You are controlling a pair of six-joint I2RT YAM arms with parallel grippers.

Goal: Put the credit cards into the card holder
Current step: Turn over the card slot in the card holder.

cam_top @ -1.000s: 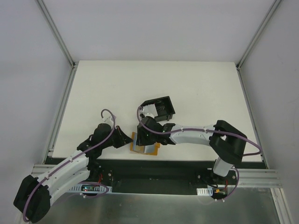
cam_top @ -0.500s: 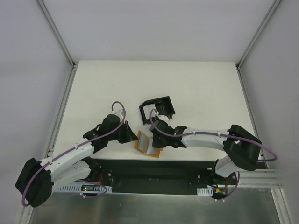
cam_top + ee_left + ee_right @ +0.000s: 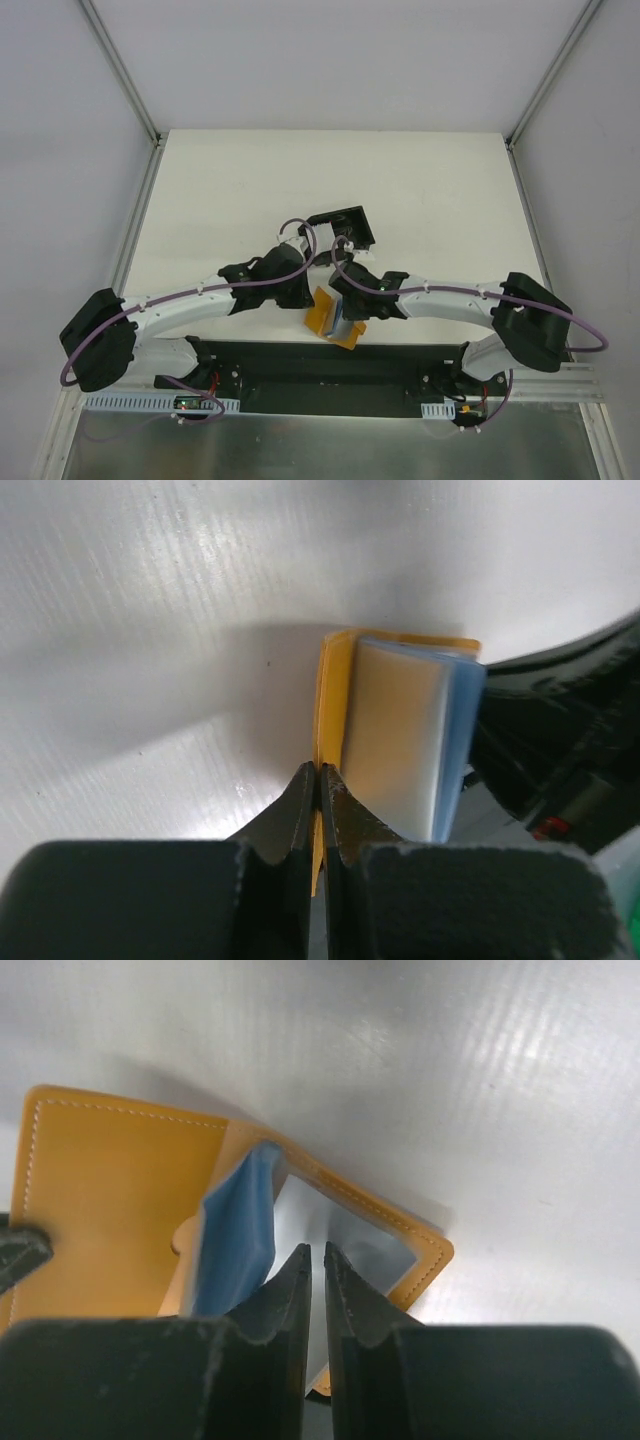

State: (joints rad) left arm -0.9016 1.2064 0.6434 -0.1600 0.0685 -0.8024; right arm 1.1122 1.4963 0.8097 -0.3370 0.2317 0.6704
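Note:
A tan-orange folding wallet (image 3: 322, 312) stands open on edge near the table's front edge, between my two grippers. My left gripper (image 3: 318, 770) is shut on the edge of its orange flap (image 3: 335, 670). Inside the wallet are credit cards: a blue card (image 3: 240, 1230) and a silver-grey card (image 3: 350, 1235). My right gripper (image 3: 317, 1250) hovers over the silver-grey card with only a thin slit between its jaws; whether it pinches a card I cannot tell. The black card holder (image 3: 345, 226) sits just behind both grippers, partly hidden by the arms.
The table's front edge and the black base rail (image 3: 330, 365) lie directly below the wallet. Both arms (image 3: 200, 305) cross the front of the table. White enclosure walls bound the table on the other three sides.
My left arm has swung right and reached out to the wallet. The wallet has shifted right and tipped up on edge. My right gripper's jaws have narrowed to a slit.

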